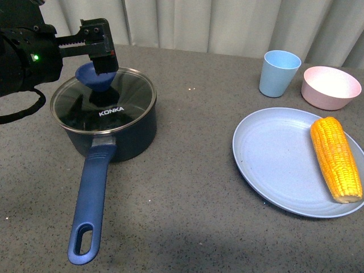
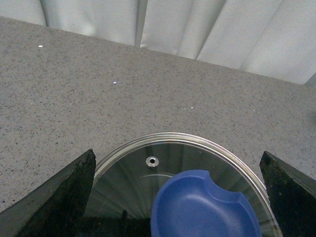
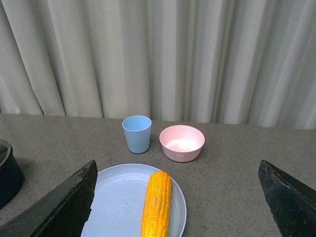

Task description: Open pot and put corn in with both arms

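Poised with the left tool (image 1: 102, 67) spread wide, straddling the blue knob (image 1: 94, 78) of the glass lid (image 1: 122, 105) without pinching it; plain in the left wrist view, with a dark finger (image 2: 59, 197) out at each side and the knob between. Holding nothing in the right tool (image 3: 177, 202) either: opened wide, up off the bench (image 1: 187, 193), looking toward the corn (image 3: 157, 202); out of sight in the front view.

Judging by that, barely started. Left to do: close on the knob, lift the lid off the pot (image 1: 122, 136), set it aside. Sealed for now, with the lid seated square on the rim and the long handle (image 1: 94, 199) pointing toward the robot. Then fetch the corn, lying flat and untouched near the right edge of the pale blue plate (image 1: 273, 165), well apart from the pot, and carry it across into it. Beyond the plate, only a blue cup (image 1: 280, 73) and a pink bowl (image 1: 331, 86), no part of the job.
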